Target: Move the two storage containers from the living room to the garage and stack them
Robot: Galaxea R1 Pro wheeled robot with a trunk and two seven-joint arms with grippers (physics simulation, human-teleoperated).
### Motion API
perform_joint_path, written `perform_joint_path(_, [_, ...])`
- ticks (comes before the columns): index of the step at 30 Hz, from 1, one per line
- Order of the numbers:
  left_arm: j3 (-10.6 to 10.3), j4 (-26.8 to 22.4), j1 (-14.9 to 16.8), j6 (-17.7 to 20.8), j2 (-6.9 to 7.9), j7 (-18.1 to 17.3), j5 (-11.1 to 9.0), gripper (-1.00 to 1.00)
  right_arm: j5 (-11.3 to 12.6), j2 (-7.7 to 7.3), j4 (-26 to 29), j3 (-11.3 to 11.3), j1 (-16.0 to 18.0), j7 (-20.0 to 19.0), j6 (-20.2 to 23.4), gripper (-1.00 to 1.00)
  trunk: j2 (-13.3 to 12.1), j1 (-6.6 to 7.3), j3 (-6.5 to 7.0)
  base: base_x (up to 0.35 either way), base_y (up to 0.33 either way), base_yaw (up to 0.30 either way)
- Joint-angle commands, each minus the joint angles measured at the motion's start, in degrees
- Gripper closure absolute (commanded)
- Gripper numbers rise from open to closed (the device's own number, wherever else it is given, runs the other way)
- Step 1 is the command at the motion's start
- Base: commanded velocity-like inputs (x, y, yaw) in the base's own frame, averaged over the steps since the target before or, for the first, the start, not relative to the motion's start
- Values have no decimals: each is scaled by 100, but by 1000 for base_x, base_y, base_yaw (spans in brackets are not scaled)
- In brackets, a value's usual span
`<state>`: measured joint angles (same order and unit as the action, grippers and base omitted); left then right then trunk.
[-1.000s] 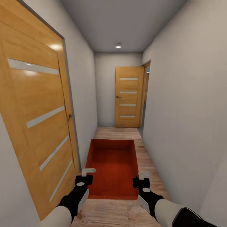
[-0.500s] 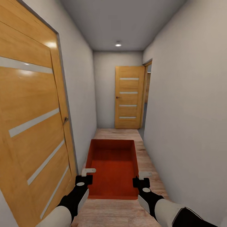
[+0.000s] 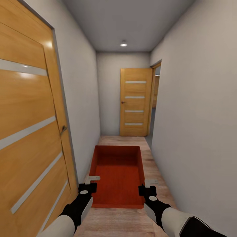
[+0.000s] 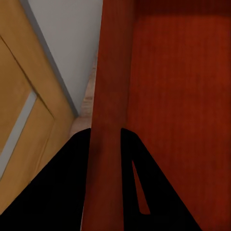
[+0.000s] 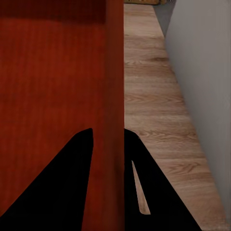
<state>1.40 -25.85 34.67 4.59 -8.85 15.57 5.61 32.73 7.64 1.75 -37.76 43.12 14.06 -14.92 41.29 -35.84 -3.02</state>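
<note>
A narrow corridor with pale walls (image 3: pixel 194 115) and a wood plank floor (image 3: pixel 154 164) ran ahead to an open door (image 3: pixel 134 102); another door (image 3: pixel 29 131) stood close on the robot's left. One storage container (image 3: pixel 118 176) was carried out in front, above the planks, open side up. The left gripper (image 3: pixel 88 184) was clamped on its left wall and the right gripper (image 3: pixel 148 186) on its right wall — each jaw pair astride the thin rim. The box looked light and stiff, but smooth-walled, so a matched two-sided pinch seemed the sound hold.
</note>
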Motion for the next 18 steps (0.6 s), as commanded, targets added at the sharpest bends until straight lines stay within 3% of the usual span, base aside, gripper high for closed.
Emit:
perform_joint_path(1, [421,-8,5,51,-3,34,63,100,-92,0,27,94,4,-12,6,100,8,-5,-9,321,0,0])
perform_joint_path(18, [414,-8,5,51,-3,34,63,100,-92,1,27,94,4,-10,6,100,8,-5,-9,321,0,0])
